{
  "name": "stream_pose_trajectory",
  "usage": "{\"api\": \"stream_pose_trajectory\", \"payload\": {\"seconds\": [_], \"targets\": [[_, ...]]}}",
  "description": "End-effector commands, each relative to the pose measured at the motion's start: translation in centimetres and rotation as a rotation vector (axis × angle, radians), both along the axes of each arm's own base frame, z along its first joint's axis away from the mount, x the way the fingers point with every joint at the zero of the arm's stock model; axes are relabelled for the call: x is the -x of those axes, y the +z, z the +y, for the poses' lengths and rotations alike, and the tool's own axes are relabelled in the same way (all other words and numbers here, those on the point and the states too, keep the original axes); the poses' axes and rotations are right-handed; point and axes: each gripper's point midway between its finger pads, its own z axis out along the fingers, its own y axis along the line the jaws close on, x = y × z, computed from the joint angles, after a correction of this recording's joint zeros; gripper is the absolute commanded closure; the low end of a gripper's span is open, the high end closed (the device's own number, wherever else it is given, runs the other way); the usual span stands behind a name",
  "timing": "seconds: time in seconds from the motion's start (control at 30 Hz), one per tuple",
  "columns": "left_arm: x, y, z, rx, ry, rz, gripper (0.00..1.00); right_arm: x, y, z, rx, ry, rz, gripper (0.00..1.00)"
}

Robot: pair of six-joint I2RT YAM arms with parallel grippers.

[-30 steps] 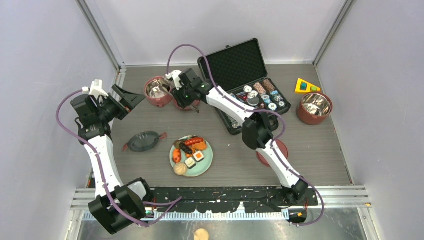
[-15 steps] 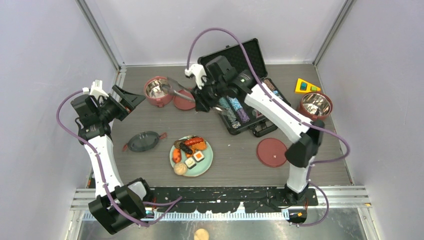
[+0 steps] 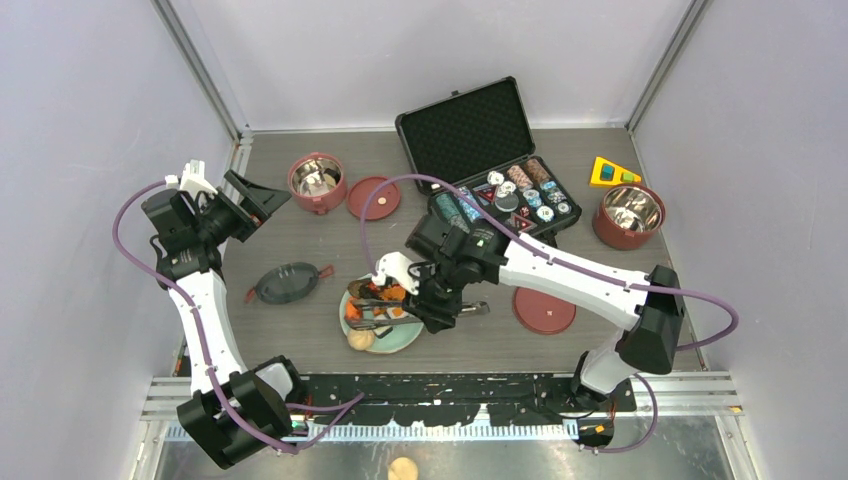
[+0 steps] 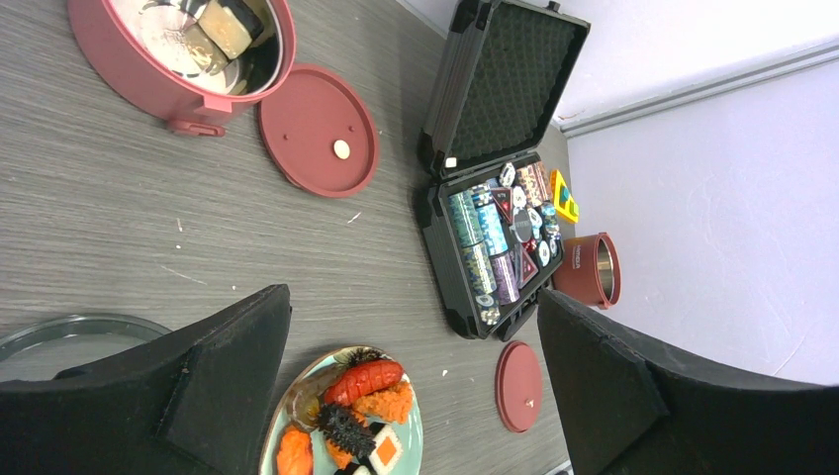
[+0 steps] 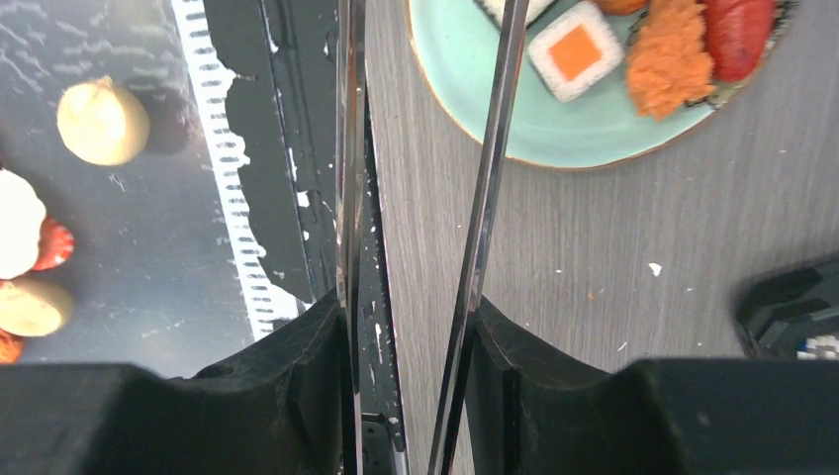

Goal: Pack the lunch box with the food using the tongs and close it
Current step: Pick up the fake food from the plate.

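Entry: next pick from the plate. Right gripper (image 3: 432,300) holds the tongs (image 3: 385,322) pinched between its pads at about half width, low over the pale green plate (image 3: 395,346) at the near middle of the counter. From the wrist view we note one tong arm crossing the plate beside the orange-topped sushi roll (image 5: 576,51), while the other lies outside the rim. The tips are out of that view. Left gripper (image 3: 255,197) hangs wide and empty at the far left. Open lunch box tier (image 3: 318,182) stands at the far side, left of centre, with a pale piece in it and a red inner lid (image 3: 373,197) just beside it.

Handling, in our judgement: bring both tips either side of a single piece, squeeze only until it stops slipping, and lift straight up before swinging to the tier.

Change since a second ago: the right arm was then at the tier and has come back to the plate. The left arm is unmoved.
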Motion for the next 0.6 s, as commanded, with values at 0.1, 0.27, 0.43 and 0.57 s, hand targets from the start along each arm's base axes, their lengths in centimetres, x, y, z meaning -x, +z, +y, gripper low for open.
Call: {"api": "stream_pose_trajectory", "payload": {"seconds": [0.1, 0.27, 0.43, 0.57], "targets": [[0.6, 1.3, -0.4, -0.028, -0.022, -0.046, 0.03, 0.4, -0.8, 1.1, -0.011, 0.038, -0.045, 0.54], [0.7, 1.2, -0.4, -0.031, -0.023, -0.046, 0.03, 0.5, -2.4, 1.8, 0.004, 0.032, -0.059, 0.52], [0.6, 0.9, -0.3, -0.028, -0.021, -0.040, 0.04, 0.0, -4.3, 2.2, 0.039, 0.016, -0.078, 0.50], [0.5, 1.0, -0.2, -0.027, -0.022, -0.040, 0.04, -0.2, -5.3, 2.4, 0.055, 0.009, -0.101, 0.50]]}}
